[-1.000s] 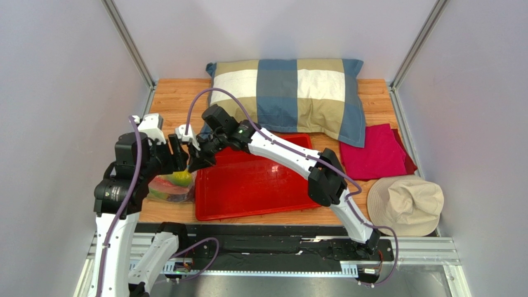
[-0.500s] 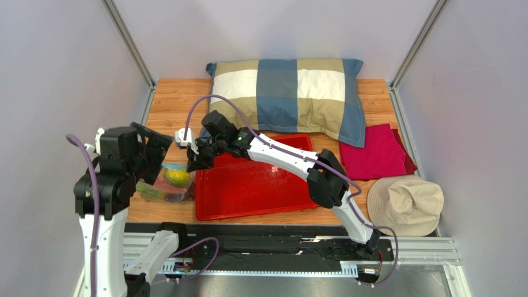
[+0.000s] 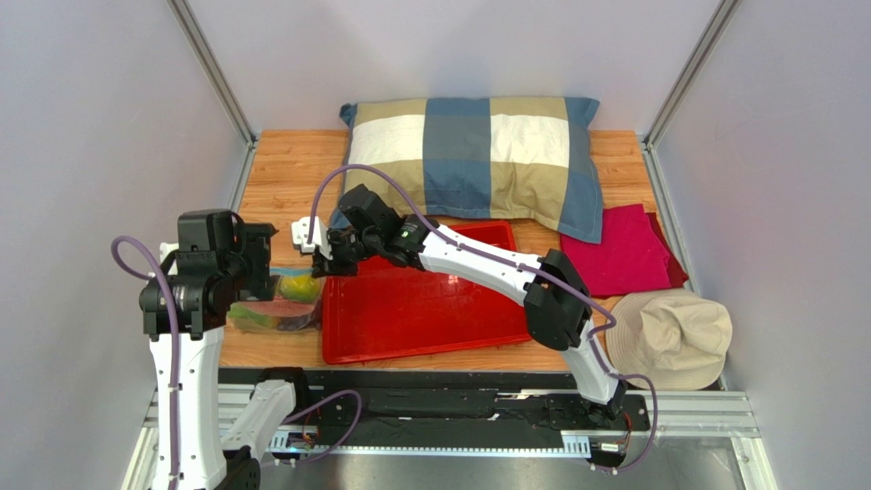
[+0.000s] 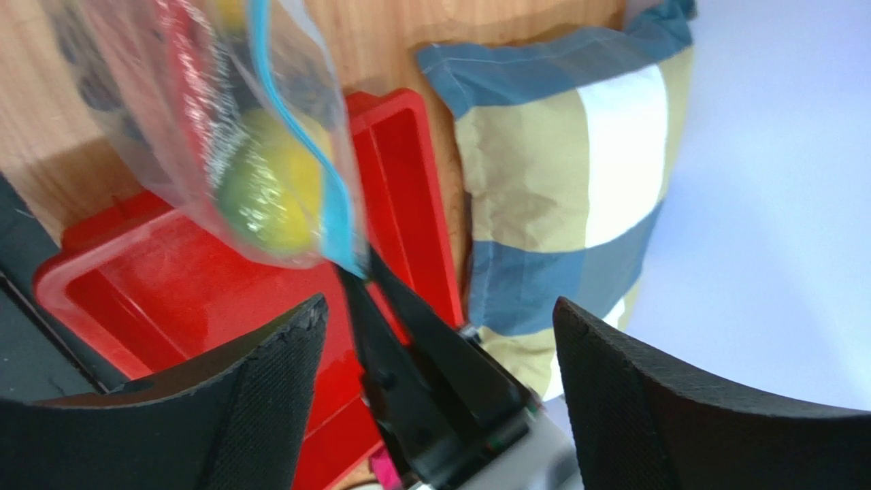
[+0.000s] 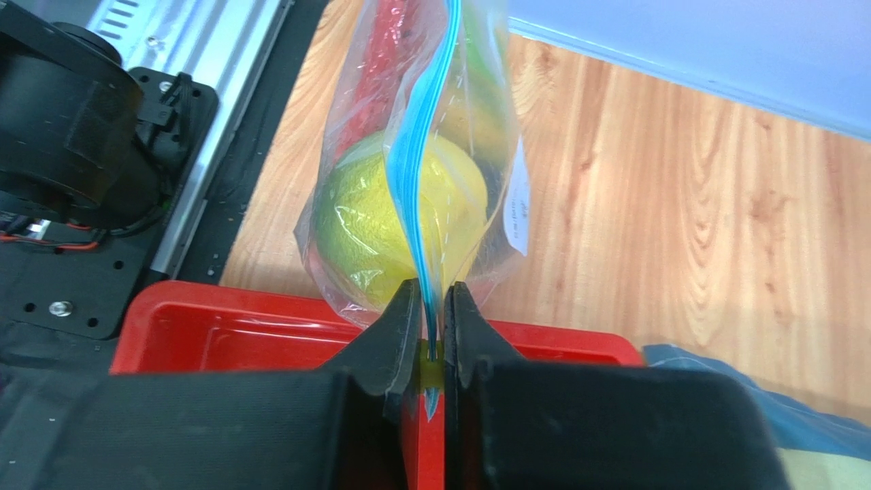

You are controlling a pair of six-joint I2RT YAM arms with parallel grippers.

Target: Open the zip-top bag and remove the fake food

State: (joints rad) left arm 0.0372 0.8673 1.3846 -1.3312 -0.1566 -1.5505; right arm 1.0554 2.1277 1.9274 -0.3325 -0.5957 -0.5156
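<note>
**Status: One Bag Held at the Zip Strip**

One zip-top bag (image 3: 274, 302) hangs above the tabletop (image 3: 291, 163) at its left near side, just beside the left rim of one red tray (image 3: 429, 306). The right end effector (image 5: 433, 306) is pressed together on the bag's blue zip strip, pinching it at one end. The left end effector (image 4: 440, 304) is spread wide, apart from the bag and holding nothing.

The fake food is inside the bag. Two pieces can be told apart: one yellow-green round fruit (image 5: 378, 219) and one red piece (image 5: 383, 51). The full count cannot be told through the crinkled plastic.

On the tabletop are one checked pillow (image 3: 480, 153), one pink-red cloth (image 3: 619, 250) and one beige hat (image 3: 670, 337).
</note>
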